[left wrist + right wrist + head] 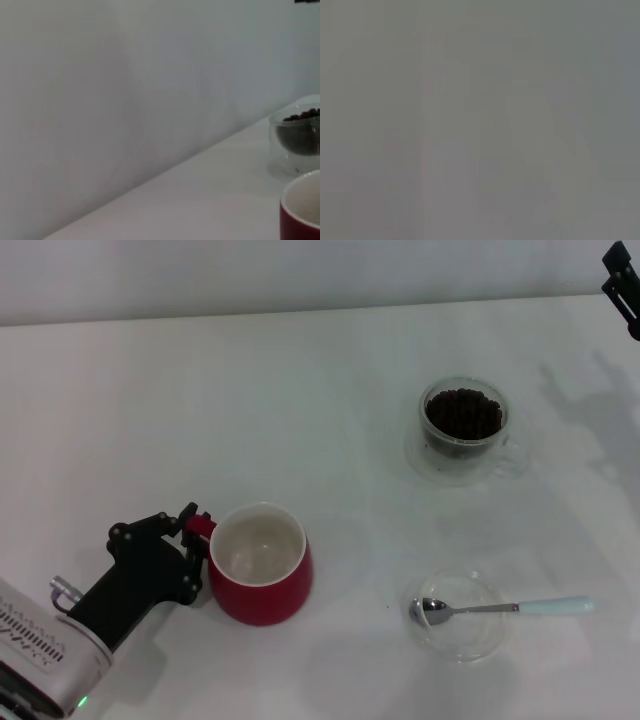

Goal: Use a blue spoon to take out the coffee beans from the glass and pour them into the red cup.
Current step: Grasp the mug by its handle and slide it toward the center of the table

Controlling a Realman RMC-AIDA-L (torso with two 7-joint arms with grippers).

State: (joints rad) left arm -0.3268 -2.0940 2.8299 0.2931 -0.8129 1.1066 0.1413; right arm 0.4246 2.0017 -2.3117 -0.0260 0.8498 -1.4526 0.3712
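Lying crosswise with its handle toward the robot's right, the blue spoon (505, 608) sits nearer the right pincer (622, 288), which is open; the left pincer (192, 530) grips the red cup (260, 565).

We see a wide, flat white table (300, 400) filling nearly the whole head view, its matte surface running back to a pale grey wall (250, 275) along the far edge. On the near right part of the table sits a shallow, round, clear glass dish (470, 638). In the left wrist view, the same white table surface (200, 200) meets the plain grey wall (125, 75).
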